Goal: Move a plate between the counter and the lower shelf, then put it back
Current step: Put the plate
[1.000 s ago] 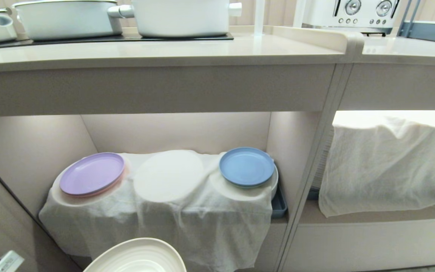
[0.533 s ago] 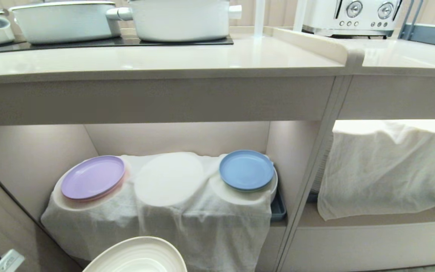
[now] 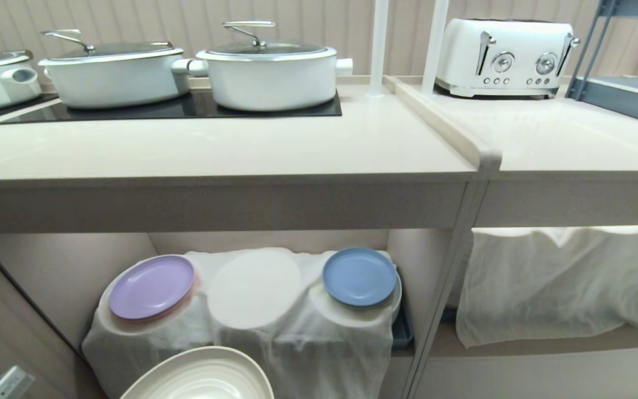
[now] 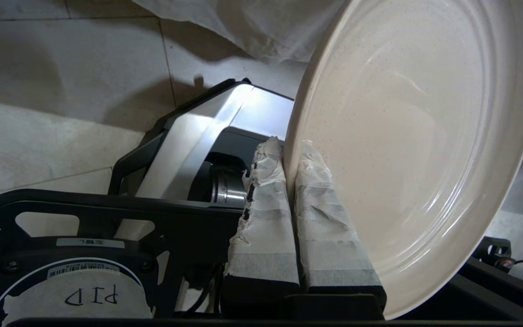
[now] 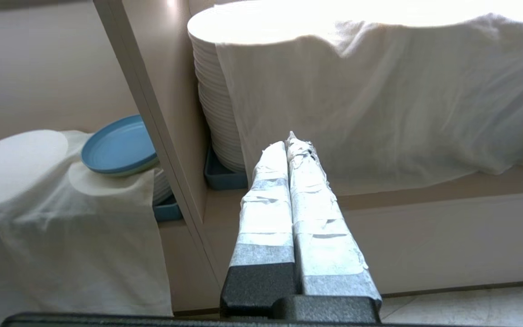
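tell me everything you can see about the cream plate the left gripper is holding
The plate is round, glossy cream-beige with faint speckles, concentric rings inside and a low raised rim. It looks whole and clean. The left gripper is shut on its rim, one taped finger on each face, holding it tilted rather than flat. In the head view it sits low in front of the lower shelf, touching neither the white cloth nor the counter.

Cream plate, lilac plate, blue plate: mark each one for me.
cream plate (image 4: 425,150), left wrist view, on its inner face.
lilac plate (image 3: 152,286), head view, on its centre.
blue plate (image 3: 359,276), head view, on its centre.
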Tool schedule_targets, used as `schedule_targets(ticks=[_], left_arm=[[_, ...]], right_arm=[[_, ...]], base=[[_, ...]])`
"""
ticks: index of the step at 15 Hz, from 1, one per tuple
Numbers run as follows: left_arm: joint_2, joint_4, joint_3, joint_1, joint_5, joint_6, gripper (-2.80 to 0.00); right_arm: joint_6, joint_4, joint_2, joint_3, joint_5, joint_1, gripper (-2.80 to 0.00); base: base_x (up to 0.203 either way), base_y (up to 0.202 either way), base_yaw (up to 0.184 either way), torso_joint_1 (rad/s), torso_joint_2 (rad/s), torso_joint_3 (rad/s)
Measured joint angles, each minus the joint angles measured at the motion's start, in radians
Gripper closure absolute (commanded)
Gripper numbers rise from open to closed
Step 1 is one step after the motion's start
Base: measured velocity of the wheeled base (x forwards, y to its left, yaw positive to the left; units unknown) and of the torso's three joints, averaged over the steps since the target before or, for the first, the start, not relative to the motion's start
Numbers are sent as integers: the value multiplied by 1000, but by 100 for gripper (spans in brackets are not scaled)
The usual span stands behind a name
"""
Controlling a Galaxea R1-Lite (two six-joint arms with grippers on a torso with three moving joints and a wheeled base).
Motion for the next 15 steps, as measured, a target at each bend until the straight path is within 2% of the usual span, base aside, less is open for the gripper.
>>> schedule_targets(ticks=[15], left_arm=[[1,1,-16,0,-28,1,0]], right_arm=[[0,0,0,0,1,0,0]], base=[[0,0,0,230,-513,-284]])
